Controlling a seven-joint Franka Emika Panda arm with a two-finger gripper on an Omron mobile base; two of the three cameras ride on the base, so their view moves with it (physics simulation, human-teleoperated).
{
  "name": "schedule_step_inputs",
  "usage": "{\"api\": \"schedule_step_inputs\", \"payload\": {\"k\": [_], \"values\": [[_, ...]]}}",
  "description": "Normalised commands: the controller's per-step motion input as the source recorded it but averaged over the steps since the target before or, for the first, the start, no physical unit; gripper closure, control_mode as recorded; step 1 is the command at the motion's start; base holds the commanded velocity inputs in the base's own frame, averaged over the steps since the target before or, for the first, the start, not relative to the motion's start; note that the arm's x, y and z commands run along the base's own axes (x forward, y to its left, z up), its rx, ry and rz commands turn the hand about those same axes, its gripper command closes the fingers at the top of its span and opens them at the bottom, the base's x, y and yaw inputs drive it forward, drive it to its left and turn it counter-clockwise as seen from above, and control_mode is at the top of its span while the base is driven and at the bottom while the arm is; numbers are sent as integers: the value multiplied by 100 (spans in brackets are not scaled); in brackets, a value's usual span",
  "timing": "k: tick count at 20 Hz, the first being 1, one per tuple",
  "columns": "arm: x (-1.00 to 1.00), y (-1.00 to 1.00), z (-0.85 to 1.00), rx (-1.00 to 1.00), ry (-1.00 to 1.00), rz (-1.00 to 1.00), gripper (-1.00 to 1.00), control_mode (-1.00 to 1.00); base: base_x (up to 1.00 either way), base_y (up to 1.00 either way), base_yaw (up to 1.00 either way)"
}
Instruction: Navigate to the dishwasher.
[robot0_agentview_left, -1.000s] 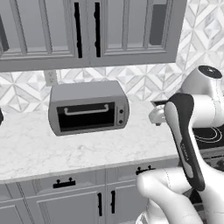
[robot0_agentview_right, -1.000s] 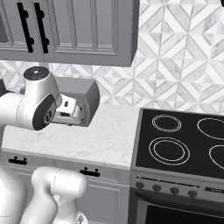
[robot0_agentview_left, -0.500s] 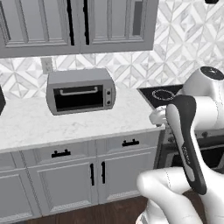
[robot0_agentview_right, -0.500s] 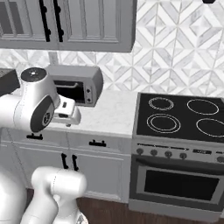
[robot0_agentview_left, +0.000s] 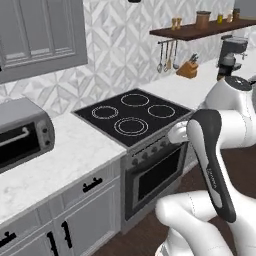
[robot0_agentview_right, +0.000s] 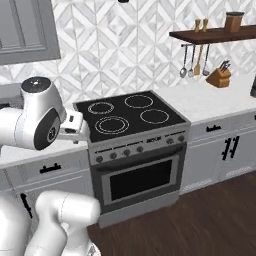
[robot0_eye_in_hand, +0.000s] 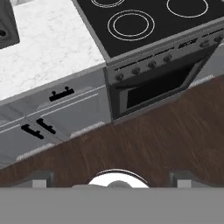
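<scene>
Navigation is judged unfinished: the range oven (robot0_agentview_right: 137, 175) and toaster oven (robot0_agentview_left: 20, 137) at the desk (robot0_agentview_left: 60, 160) are faced, no dishwasher front can be made out, and the hand's (robot0_eye_in_hand: 111, 181) opening cannot be told.

Black cooktop (robot0_agentview_right: 131, 112), white rings; grey-white diamond backsplash (robot0_agentview_right: 120, 55); white marble counter (robot0_agentview_left: 55, 160); dark wood floor (robot0_eye_in_hand: 144, 140).

Both base views look forward and down from behind the arm, left and right, sharing the range (robot0_agentview_left: 135, 117) (robot0_agentview_right: 131, 116), marble counter (robot0_agentview_left: 60, 160) (robot0_agentview_right: 212, 97) and knife block (robot0_agentview_left: 188, 70) (robot0_agentview_right: 218, 77). The hand view hangs above the wood floor (robot0_eye_in_hand: 144, 144), seemingly angled steeply down at the oven door (robot0_eye_in_hand: 162, 87).
</scene>
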Motion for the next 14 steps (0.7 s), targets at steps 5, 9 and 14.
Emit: {"api": "schedule_step_inputs", "payload": {"k": [5,9,14], "values": [[0,0,0,0,0,0,-100,100,38,0,-80],[0,0,0,0,0,0,-100,100,44,0,-79],[0,0,0,0,0,0,-100,100,58,0,-74]]}}
